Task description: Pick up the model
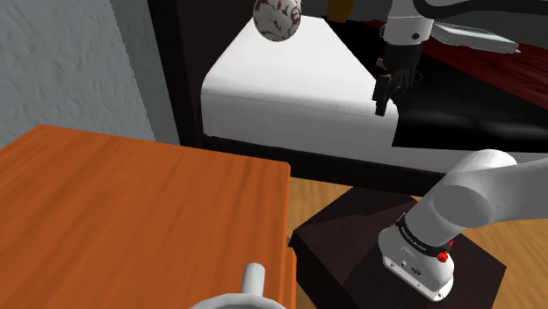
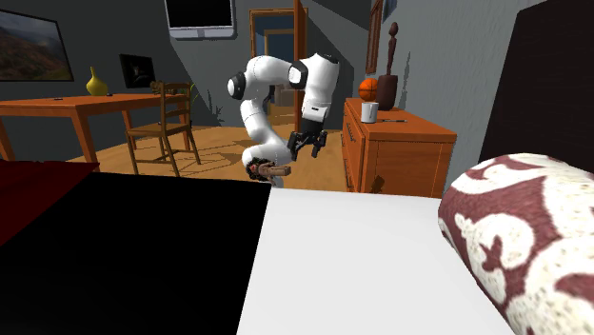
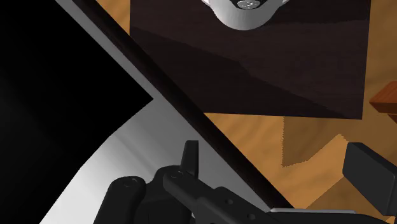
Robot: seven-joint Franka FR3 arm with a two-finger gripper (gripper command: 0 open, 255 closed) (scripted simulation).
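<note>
Arched the white arm (image 1: 479,189) up from the dark stand (image 1: 347,237), folded it over at the top and pointed the end effector (image 1: 391,88) downward above the near edge of the bed (image 1: 290,92). Held the black fingers (image 3: 368,173) apart, clasping nothing. Spotted the model (image 1: 277,19), brown and wooden, lying on the bed's black cover, close to the end effector.

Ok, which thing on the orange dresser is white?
The mug; the ball by it is orange and the tall figure is dark brown.
</note>
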